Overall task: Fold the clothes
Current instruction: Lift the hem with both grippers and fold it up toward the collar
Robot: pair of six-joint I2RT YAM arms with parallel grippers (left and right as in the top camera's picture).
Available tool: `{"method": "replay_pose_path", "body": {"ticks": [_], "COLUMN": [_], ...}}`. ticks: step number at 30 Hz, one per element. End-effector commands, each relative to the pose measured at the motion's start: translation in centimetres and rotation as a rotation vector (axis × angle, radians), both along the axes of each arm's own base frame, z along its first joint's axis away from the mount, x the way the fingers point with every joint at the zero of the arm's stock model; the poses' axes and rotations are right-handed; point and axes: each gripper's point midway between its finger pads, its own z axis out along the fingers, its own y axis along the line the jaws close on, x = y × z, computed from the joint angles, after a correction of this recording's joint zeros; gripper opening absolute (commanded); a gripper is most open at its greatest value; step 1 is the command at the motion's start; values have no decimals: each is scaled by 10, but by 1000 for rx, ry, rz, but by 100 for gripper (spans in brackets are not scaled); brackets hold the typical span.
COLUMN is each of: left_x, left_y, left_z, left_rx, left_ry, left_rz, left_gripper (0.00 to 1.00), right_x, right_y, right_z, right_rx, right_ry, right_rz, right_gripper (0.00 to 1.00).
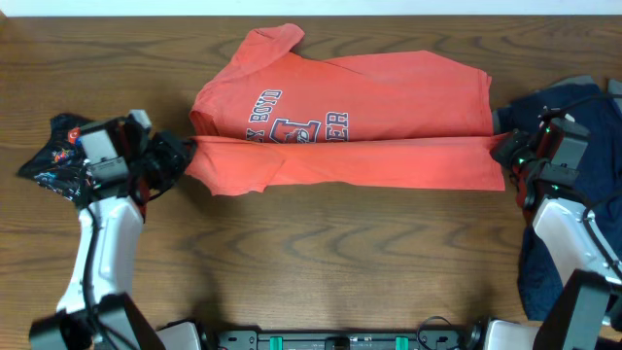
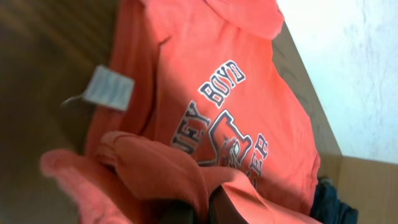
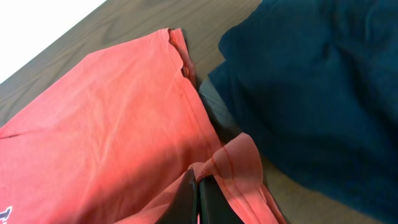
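Observation:
The coral-red T-shirt (image 1: 369, 92) lies spread across the table's far middle, its near long edge folded over so the chest lettering (image 1: 292, 122) is half covered. My left gripper (image 1: 185, 154) is shut on the shirt's left end (image 2: 186, 180), cloth bunched over the fingers. My right gripper (image 1: 505, 151) is shut on the shirt's hem at the right end (image 3: 230, 165). The shirt's white neck label (image 2: 109, 87) shows in the left wrist view. The black printed garment (image 1: 53, 156) lies behind my left arm. The navy garment (image 1: 573, 107) lies under my right arm.
The wooden table (image 1: 340, 253) runs bare in front of the shirt. The navy cloth (image 3: 311, 81) fills the right side of the right wrist view, close beside the held hem. A white wall (image 2: 354, 68) lies past the table's far edge.

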Motion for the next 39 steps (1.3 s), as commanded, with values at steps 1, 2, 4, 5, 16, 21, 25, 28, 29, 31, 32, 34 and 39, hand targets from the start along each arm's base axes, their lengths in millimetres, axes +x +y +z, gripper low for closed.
{"method": "replay_pose_path", "body": {"ticks": [1,2,4,5,16,21,25,28,29,31,32,34,39], "left_x": [16,21,29,32,41,45,44,34,29,18,12,3,-18], "left_y": [-8,-10,-11,-11,-13,-21,-23,-26,-27,-29,-30,-31,-17], "left_z": [-1,-2,-1,-1,-6,-5,-6,-17,-21,-31,-35,-42,-65], "left_rx": [9,12,20,14,-14,-8,-12,-27,-27,-16,-5,17,111], "left_ry": [-30,-47,-76,-84,-81,-101,-97,-30,-6,44,66,95,222], "left_rz": [-29,-37,-44,-38,-12,-32,-40,-43,-49,-73,-90,-124,-98], "left_gripper": [6,6,6,6,7,38,68,69,69,69,69,70,74], "right_x": [8,9,12,13,32,38,42,40,38,32,28,20,-7], "right_y": [-6,-6,-5,-4,7,11,14,17,18,19,20,22,28], "right_z": [-3,-6,-11,-14,-23,-27,-25,-28,-31,-37,-42,-50,-75], "right_rx": [-27,-26,-25,-25,-38,-43,-44,-29,-26,-15,-10,1,10], "right_ry": [-2,0,4,5,-38,-52,-70,-57,-44,-8,16,63,213], "right_rz": [-13,-12,-7,-5,29,39,49,63,63,66,66,66,95], "right_gripper": [1,1,1,1,2,5,35,46,47,49,49,49,42]}}
